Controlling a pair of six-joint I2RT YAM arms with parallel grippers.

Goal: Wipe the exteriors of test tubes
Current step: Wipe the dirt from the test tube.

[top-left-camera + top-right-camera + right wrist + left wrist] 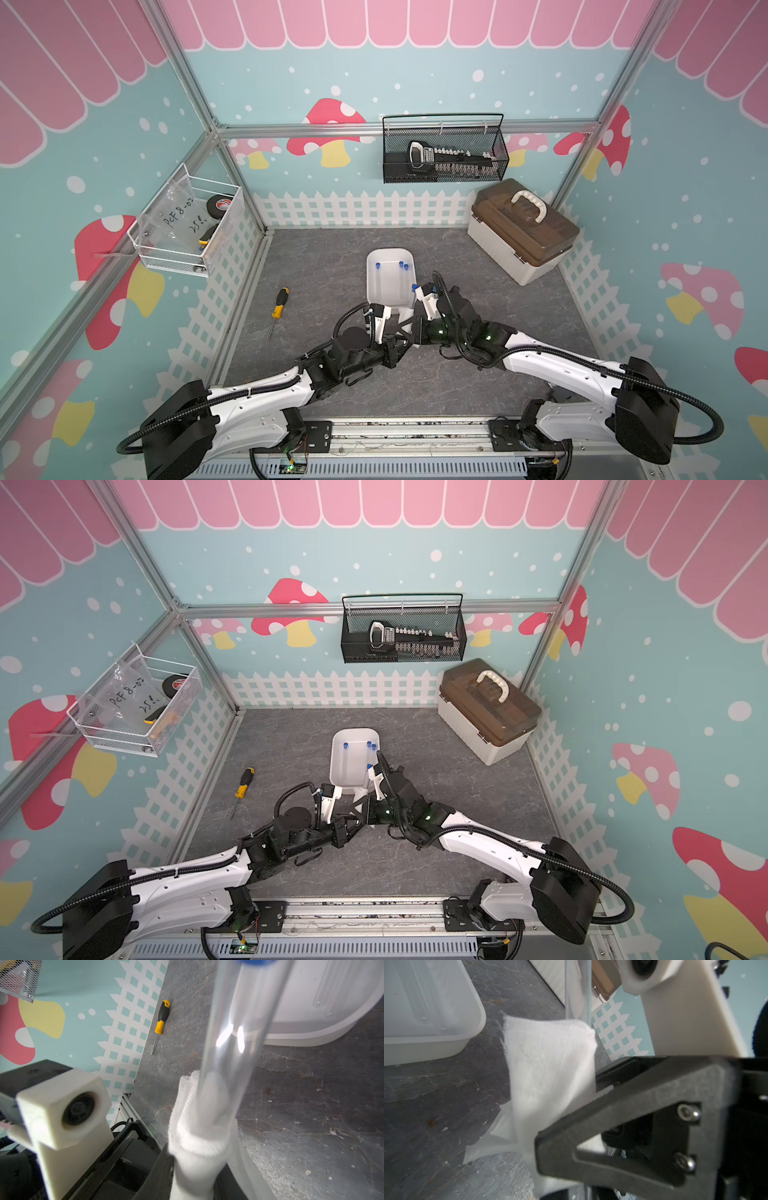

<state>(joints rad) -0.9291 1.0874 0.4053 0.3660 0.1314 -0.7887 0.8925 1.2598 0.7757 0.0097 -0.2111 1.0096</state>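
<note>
A white tray [390, 253] lies mid-floor with three blue-capped test tubes [377, 265] in it. Both grippers meet just in front of it. My right gripper [193, 1184] is closing on another test tube [234, 1043], whose blue cap [414, 286] points away toward the tray. White gauze [195, 1142] wraps this tube's lower part, right at the jaws. My right gripper is closing on that gauze [550, 1064], and the clear tube [576, 991] rises behind the cloth. The tube's bottom end is held in my left gripper.
A yellow-and-black screwdriver [279, 305] lies on the grey floor to the left. A beige toolbox with a brown lid [523, 232] stands at the back right. A black wire basket [444, 149] hangs on the back wall and a white one [191, 224] on the left wall.
</note>
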